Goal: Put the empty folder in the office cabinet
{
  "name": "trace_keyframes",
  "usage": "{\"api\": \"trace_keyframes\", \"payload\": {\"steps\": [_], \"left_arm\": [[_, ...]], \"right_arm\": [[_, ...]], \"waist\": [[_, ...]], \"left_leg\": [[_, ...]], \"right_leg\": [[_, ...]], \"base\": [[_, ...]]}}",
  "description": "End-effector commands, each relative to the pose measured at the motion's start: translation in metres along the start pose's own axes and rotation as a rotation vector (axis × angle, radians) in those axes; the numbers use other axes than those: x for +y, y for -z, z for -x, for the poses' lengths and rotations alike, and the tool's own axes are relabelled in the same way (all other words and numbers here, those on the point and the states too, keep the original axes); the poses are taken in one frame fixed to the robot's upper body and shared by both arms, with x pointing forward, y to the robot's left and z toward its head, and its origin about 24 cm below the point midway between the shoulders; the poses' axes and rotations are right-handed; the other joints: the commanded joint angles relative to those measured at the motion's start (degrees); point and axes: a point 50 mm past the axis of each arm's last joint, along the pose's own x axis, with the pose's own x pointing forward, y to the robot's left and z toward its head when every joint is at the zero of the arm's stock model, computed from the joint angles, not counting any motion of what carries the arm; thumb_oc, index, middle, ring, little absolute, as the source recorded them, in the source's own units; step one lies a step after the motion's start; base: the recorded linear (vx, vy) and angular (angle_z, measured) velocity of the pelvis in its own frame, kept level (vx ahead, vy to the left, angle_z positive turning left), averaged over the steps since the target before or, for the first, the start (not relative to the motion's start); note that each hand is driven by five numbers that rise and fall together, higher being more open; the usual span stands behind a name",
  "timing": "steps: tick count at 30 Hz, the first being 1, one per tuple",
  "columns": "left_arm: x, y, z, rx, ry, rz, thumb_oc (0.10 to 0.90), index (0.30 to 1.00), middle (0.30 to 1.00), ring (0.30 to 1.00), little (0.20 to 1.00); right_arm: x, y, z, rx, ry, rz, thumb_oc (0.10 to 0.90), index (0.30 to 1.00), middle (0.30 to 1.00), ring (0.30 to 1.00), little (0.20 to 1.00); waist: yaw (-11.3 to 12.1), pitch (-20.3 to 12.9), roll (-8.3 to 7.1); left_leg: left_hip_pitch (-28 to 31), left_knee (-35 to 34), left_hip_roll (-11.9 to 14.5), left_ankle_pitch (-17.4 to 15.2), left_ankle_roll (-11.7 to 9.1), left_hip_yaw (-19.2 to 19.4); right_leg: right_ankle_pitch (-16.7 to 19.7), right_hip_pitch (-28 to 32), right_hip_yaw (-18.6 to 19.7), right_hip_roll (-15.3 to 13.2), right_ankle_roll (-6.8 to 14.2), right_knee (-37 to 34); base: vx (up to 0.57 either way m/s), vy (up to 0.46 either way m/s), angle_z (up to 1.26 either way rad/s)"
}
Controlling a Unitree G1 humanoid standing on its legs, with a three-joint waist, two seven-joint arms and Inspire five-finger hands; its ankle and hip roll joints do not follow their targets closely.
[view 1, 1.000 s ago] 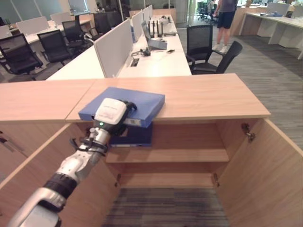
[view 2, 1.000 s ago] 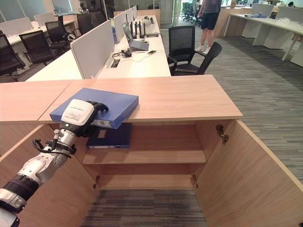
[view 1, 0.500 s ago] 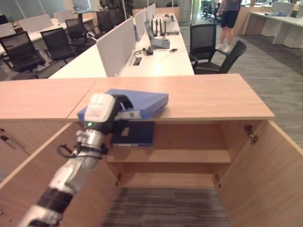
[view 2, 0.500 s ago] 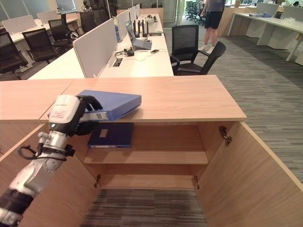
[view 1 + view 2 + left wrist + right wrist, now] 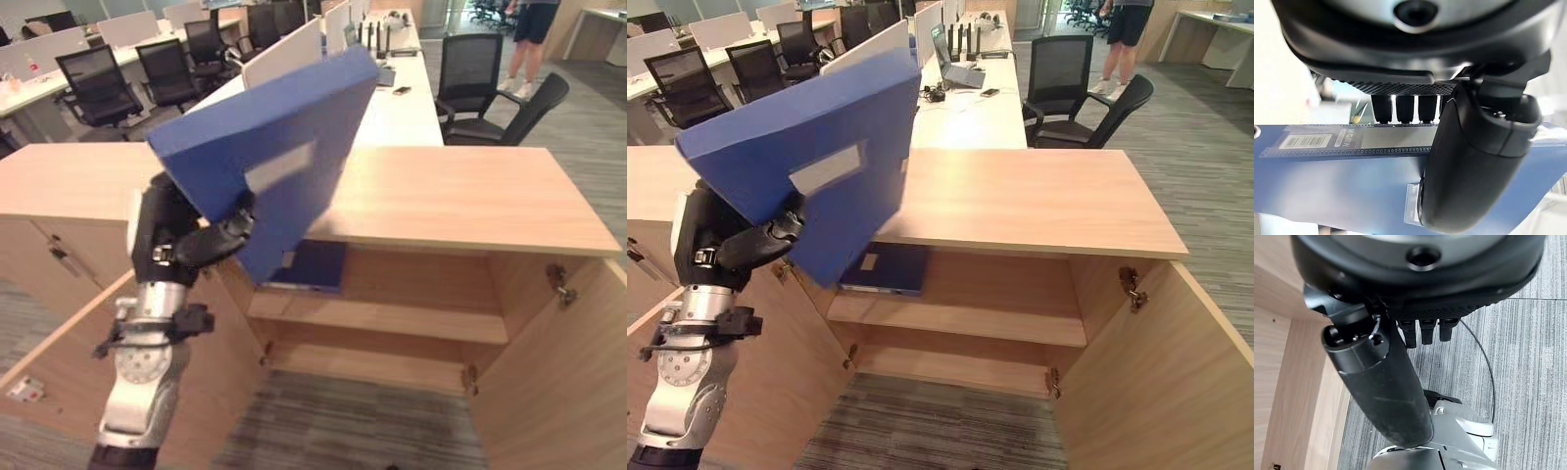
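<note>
Left robot hand (image 5: 186, 240) clamps tilted blue folder (image 5: 813, 162) above open cabinet (image 5: 1019, 294), seemingly clear.

The left hand (image 5: 186, 240) is dark, with black segmented fingers and a thick rounded thumb, mounted on a silver-grey wrist and forearm with a black clamp-like collar. Its palm edge carries a fine mesh-textured strip below a round recessed lens housing. The right hand (image 5: 1400, 328) is likewise glossy black, its thumb a smooth cylinder scuffed near the tip.
</note>
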Motion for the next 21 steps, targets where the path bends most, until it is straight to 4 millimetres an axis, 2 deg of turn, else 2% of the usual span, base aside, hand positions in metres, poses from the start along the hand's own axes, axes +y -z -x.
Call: {"api": "trace_keyframes", "payload": {"steps": [1,2,6,9,13,17,18,19,20,21], "left_arm": [[-0.018,-0.055,-0.019,-0.302,0.168,0.128,0.4,0.3,0.3,0.3,0.3],[-0.022,-0.052,-0.016,-0.263,0.224,0.191,0.4,0.3,0.3,0.3,0.3],[-0.028,-0.046,-0.013,-0.182,0.329,0.262,0.4,0.3,0.3,0.3,0.3],[-0.028,-0.039,-0.011,0.046,0.546,0.236,0.4,0.3,0.3,0.3,0.3],[-0.019,-0.038,-0.01,0.181,0.655,0.158,0.4,0.3,0.3,0.3,0.3],[-0.006,-0.033,-0.009,0.267,0.669,0.094,0.4,0.3,0.3,0.3,0.3],[0.0,-0.031,-0.009,0.292,0.66,0.062,0.4,0.3,0.3,0.3,0.3],[0.006,-0.026,-0.007,0.313,0.636,0.06,0.4,0.3,0.3,0.3,0.3],[0.025,-0.017,-0.002,0.35,0.559,0.032,0.4,0.3,0.3,0.3,0.3],[0.025,-0.017,-0.002,0.35,0.559,0.033,0.4,0.3,0.3,0.3,0.3]], "right_arm": [[-0.006,-0.033,-0.003,-0.081,0.0,0.049,0.8,0.9,0.9,0.9,0.9],[-0.006,-0.034,-0.003,-0.083,-0.006,0.067,0.8,0.9,0.9,0.9,0.9],[-0.003,-0.037,-0.003,-0.09,-0.025,0.096,0.8,0.9,0.9,0.9,0.9],[-0.001,-0.04,-0.003,-0.107,-0.057,0.145,0.8,0.9,0.9,0.9,0.9],[0.005,-0.053,-0.002,-0.165,-0.093,0.103,0.8,0.9,0.9,0.9,0.9],[0.011,-0.094,0.003,-0.342,-0.144,-0.055,0.8,0.9,0.9,0.9,0.9],[0.008,-0.124,0.012,-0.475,-0.167,-0.119,0.8,0.9,0.9,0.9,0.9],[0.005,-0.144,0.021,-0.572,-0.186,-0.137,0.8,0.9,0.9,0.9,0.9],[-0.014,-0.199,0.065,-0.899,-0.241,-0.158,0.8,0.9,0.9,0.9,0.9],[-0.015,-0.198,0.066,-0.897,-0.24,-0.158,0.8,0.9,0.9,0.9,0.9]], "waist": [[0.0,-0.1,-1.13],[0.1,-0.1,-1.06],[0.2,0.0,-0.95],[0.1,-0.4,-0.45],[0.3,-0.8,-0.22],[0.4,-1.2,-0.11],[0.4,-1.3,-0.07],[0.3,-1.3,-0.08],[-0.6,-1.4,-0.18],[-0.6,-1.4,-0.11]], "left_leg": [[1.7,-0.1,1.6,-3.1,-1.6,1.3],[1.7,-0.1,1.6,-3.1,-1.5,1.3],[1.8,0.0,1.5,-3.1,-1.4,1.3],[2.4,0.2,1.7,-3.8,-1.3,1.1],[2.8,0.3,1.7,-3.9,-1.3,1.1],[3.0,0.2,1.7,-3.8,-1.4,1.7],[3.0,0.2,1.7,-3.7,-1.5,2.0],[3.0,0.1,1.6,-3.7,-1.5,2.1],[3.2,0.1,1.7,-3.7,-1.5,2.6],[3.2,0.1,1.7,-3.7,-1.5,2.6]], "right_leg": [[-8.8,4.8,2.6,-3.6,5.1,0.5],[-8.8,4.9,2.5,-3.6,5.1,0.5],[-8.9,5.1,2.5,-3.7,5.1,0.5],[-9.6,6.1,2.7,-3.7,5.1,0.5],[-9.4,6.4,2.8,-3.8,5.4,0.5],[-9.3,6.3,3.0,-4.1,5.7,0.5],[-9.1,6.2,3.2,-4.1,5.8,0.5],[-9.1,6.1,3.4,-4.2,5.9,0.5],[-8.9,5.8,3.7,-4.5,6.3,0.6],[-8.9,5.8,3.7,-4.5,6.3,0.6]], "base": [[0.0,0.0,0.0],[0.0,0.0,0.0],[-0.01,0.002,0.02],[0.03,-0.001,0.02],[0.01,0.001,0.01],[0.0,0.009,-0.03],[0.01,0.023,-0.06],[0.02,0.058,-0.11],[0.02,0.048,-0.12],[0.02,0.051,-0.14]]}}
